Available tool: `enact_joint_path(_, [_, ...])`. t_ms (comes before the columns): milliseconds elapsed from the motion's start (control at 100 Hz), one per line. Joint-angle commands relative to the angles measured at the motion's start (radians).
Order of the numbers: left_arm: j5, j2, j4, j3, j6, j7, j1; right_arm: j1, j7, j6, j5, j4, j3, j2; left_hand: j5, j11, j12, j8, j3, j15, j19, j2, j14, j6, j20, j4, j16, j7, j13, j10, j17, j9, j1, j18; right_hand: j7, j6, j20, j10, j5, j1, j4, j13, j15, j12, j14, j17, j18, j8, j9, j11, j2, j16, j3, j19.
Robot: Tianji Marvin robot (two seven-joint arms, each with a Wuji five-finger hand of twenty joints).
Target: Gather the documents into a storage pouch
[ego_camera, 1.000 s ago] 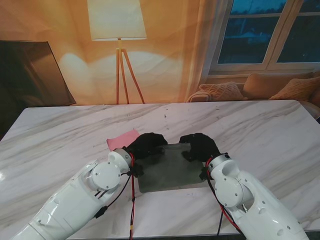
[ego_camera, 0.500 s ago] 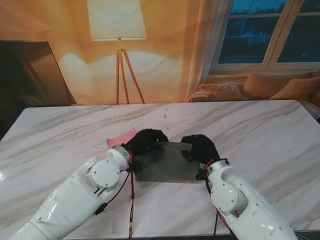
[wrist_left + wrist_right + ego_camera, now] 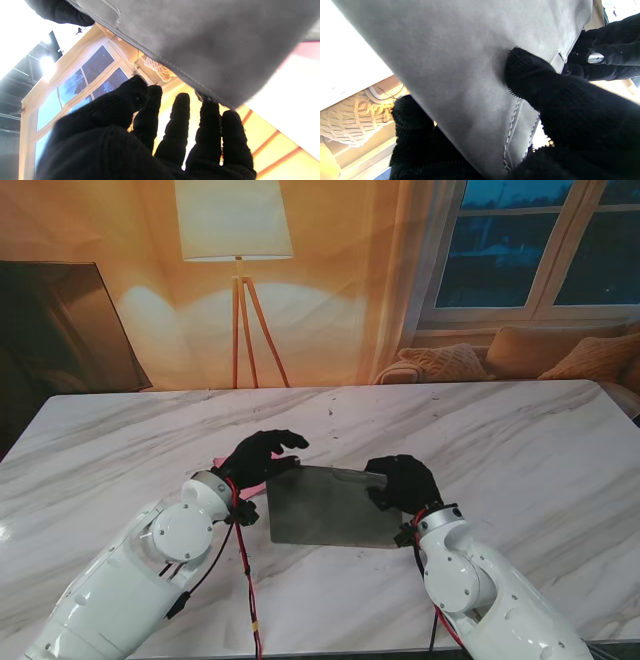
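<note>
A grey felt storage pouch (image 3: 322,508) is held tilted over the middle of the table. My right hand (image 3: 401,482) is shut on its right far corner. In the right wrist view the thumb (image 3: 530,72) presses the pouch (image 3: 460,55) face and the other fingers sit behind it. My left hand (image 3: 261,456) hovers just left of the pouch with its fingers apart, holding nothing. In the left wrist view the spread fingers (image 3: 177,125) are near the stitched edge of the pouch (image 3: 212,42). A pink document (image 3: 255,492) lies under the left hand, mostly hidden.
The white marble table (image 3: 520,440) stretches wide on both sides. A floor lamp (image 3: 236,240) and a sofa with cushions (image 3: 540,350) stand beyond the far edge.
My left hand has let go of the pouch, moved left and spread its fingers. The right hand keeps its hold and has barely moved.
</note>
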Motion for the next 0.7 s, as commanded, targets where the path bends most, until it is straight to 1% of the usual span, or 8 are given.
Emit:
enact_joint_path(0, [0.012,0.011,-0.021,-0.021,0.007,0.003,0.021,-0.010,0.014,0.006,-0.004,-0.005,0.002,0.001,-0.047,0.006,0.003,-0.009,0.021,-0.003,-0.009,0.025,-0.023,-0.023,-0.004,0.027,-0.003,-0.021,-0.049,-0.018,-0.019,-0.039,-0.025,-0.027,0.138,-0.102,-0.012,-0.011,0.163,0.095,0.013,-0.008,-0.004,-0.007,-0.011,-0.002,-0.002,0.069,0.036,-0.002,0.043,-0.003,0.063,-0.001])
enact_joint_path(80, [0.024,0.015,-0.042,-0.049,0.016,0.003,0.045,-0.013,0.012,0.011,-0.005,-0.008,0.003,0.001,-0.078,-0.007,0.000,-0.019,0.012,-0.014,-0.012,0.028,-0.028,-0.025,-0.005,0.028,-0.006,-0.045,-0.060,-0.025,-0.020,-0.065,-0.044,-0.028,0.137,-0.102,-0.013,-0.011,0.162,0.095,0.013,-0.009,-0.005,-0.007,-0.010,-0.003,-0.002,0.070,0.036,-0.002,0.044,-0.003,0.063,-0.002])
enact_joint_path(210, [0.041,0.024,-0.074,-0.093,0.032,-0.012,0.085,-0.014,0.007,0.012,-0.008,-0.008,0.005,0.001,-0.122,-0.026,-0.003,-0.036,-0.016,-0.030,-0.031,0.031,-0.028,-0.019,-0.010,0.029,-0.010,-0.090,-0.072,-0.023,-0.020,-0.102,-0.070,-0.031,0.135,-0.100,-0.013,-0.008,0.160,0.094,0.013,-0.009,-0.007,-0.007,-0.009,-0.003,-0.002,0.072,0.034,-0.003,0.046,-0.003,0.061,-0.003])
enact_joint_path(380, [0.063,0.037,-0.110,-0.141,0.055,-0.041,0.136,-0.015,-0.001,0.008,-0.014,-0.005,0.009,0.000,-0.157,-0.021,0.009,-0.051,-0.058,-0.039,-0.044,0.026,-0.025,-0.001,-0.011,0.024,-0.010,-0.134,-0.075,-0.012,-0.018,-0.110,-0.100,-0.031,0.134,-0.097,-0.013,-0.005,0.155,0.092,0.012,-0.012,-0.010,-0.007,-0.009,-0.004,-0.002,0.073,0.030,-0.003,0.049,-0.003,0.059,-0.004])
enact_joint_path(550, [0.060,0.049,-0.132,-0.173,0.091,-0.092,0.177,-0.016,-0.010,0.005,-0.018,-0.002,0.012,0.000,-0.142,-0.017,0.035,-0.044,-0.119,-0.049,-0.068,0.020,-0.018,0.026,-0.012,0.019,-0.007,-0.150,-0.076,-0.005,-0.019,-0.104,-0.133,-0.028,0.134,-0.097,-0.013,-0.004,0.153,0.091,0.012,-0.013,-0.011,-0.008,-0.008,-0.005,-0.002,0.074,0.029,-0.003,0.051,-0.003,0.058,-0.005])
enact_joint_path(610, [0.040,0.051,-0.134,-0.175,0.103,-0.108,0.183,-0.016,-0.013,0.003,-0.018,0.000,0.011,-0.001,-0.126,-0.027,0.033,-0.039,-0.134,-0.061,-0.088,0.016,-0.017,0.034,-0.015,0.018,-0.012,-0.150,-0.079,0.000,-0.020,-0.102,-0.142,-0.024,0.133,-0.096,-0.013,-0.004,0.151,0.091,0.012,-0.014,-0.012,-0.008,-0.008,-0.007,-0.003,0.073,0.028,-0.003,0.052,-0.003,0.057,-0.006])
enact_joint_path(690, [0.004,0.051,-0.128,-0.170,0.115,-0.127,0.182,-0.016,-0.016,-0.001,-0.018,0.002,0.011,-0.001,-0.110,-0.051,0.023,-0.033,-0.152,-0.094,-0.122,0.012,-0.019,0.030,-0.015,0.018,-0.027,-0.158,-0.081,-0.002,-0.018,-0.102,-0.147,-0.019,0.133,-0.096,-0.013,-0.003,0.150,0.091,0.012,-0.015,-0.012,-0.008,-0.008,-0.007,-0.003,0.073,0.027,-0.003,0.052,-0.003,0.057,-0.007])
